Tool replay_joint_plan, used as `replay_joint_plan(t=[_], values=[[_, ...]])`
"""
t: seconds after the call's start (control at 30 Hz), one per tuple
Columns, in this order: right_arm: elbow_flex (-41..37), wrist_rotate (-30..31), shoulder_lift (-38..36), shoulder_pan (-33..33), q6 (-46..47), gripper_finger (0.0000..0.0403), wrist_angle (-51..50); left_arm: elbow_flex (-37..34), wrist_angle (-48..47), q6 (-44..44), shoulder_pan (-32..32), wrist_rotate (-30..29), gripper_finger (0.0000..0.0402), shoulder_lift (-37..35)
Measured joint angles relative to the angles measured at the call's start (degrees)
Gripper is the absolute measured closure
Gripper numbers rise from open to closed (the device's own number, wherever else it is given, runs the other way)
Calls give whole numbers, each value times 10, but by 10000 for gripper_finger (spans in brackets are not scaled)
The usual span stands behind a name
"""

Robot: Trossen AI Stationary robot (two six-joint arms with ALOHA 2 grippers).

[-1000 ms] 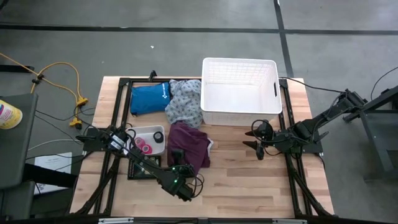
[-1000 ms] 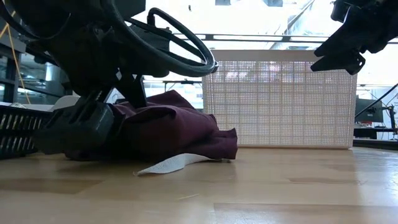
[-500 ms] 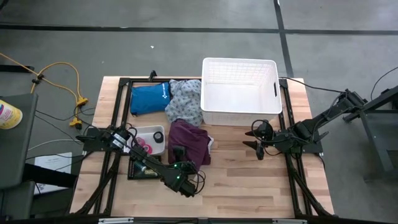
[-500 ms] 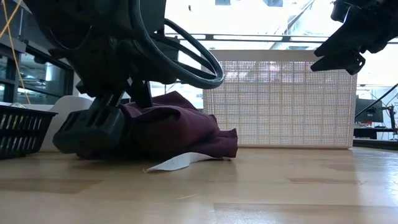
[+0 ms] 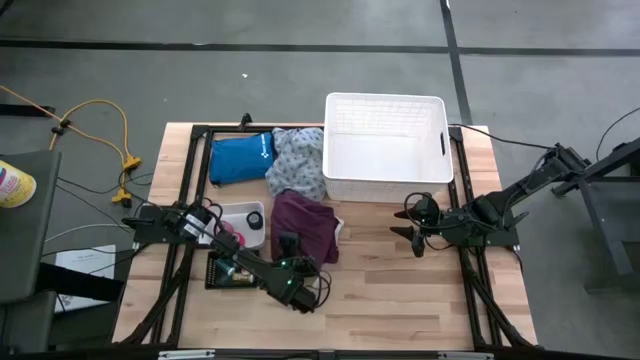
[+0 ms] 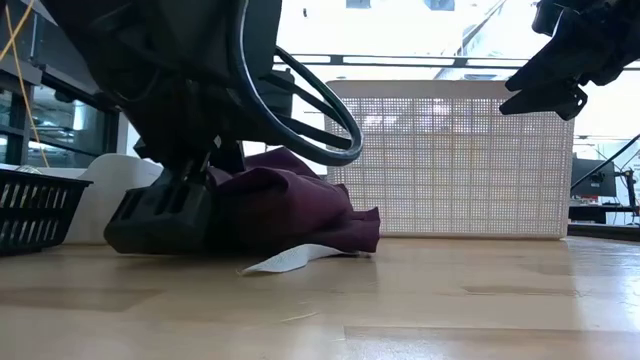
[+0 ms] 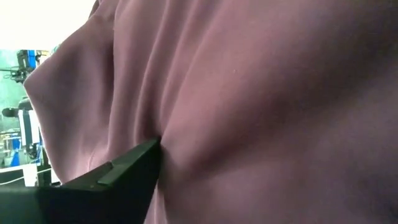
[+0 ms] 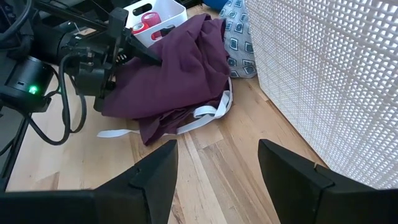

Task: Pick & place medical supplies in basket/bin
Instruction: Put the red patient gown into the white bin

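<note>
The left gripper (image 5: 287,248) was low at the near side of the table (image 5: 400,300), pushed right into the maroon cloth (image 5: 312,225). Its own camera saw almost nothing but folds of that cloth. I could not tell if it had got hold of the cloth or was only pressing on it.

The maroon cloth lay in a soft heap on the wood, with a white strap (image 8: 211,111) poking out at its edge. It looked light and floppy. It would sag and hang down when lifted, and a loose end might drag or catch on something. I think a thick fold near the middle of the heap would be the best place to pinch. The thin strap could slip out.

Just beside the heap sat the small white tray (image 5: 262,210) with pink rolls (image 5: 228,232) in it, and the black crate (image 6: 35,205) was next to that.

The right gripper (image 8: 216,152) hung in the air over on the other side, spread apart and holding nothing.

Farther back lay the grey-patterned cloth (image 5: 298,165), touching the maroon one. The big white basket (image 5: 385,97) stood at the far side with nothing seen inside it.
</note>
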Motion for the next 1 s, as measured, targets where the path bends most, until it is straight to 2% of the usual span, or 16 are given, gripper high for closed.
replay_joint_plan(t=[0.5, 0.8, 1.0], values=[[0, 0, 0, 0, 0, 192, 0, 1, 0, -5, 5, -15, 232, -1], [0, 0, 0, 0, 0, 192, 0, 1, 0, -21, -3, -15, 287, -1], [0, 0, 0, 0, 0, 192, 0, 1, -3, -29, -9, -15, 337, -2]])
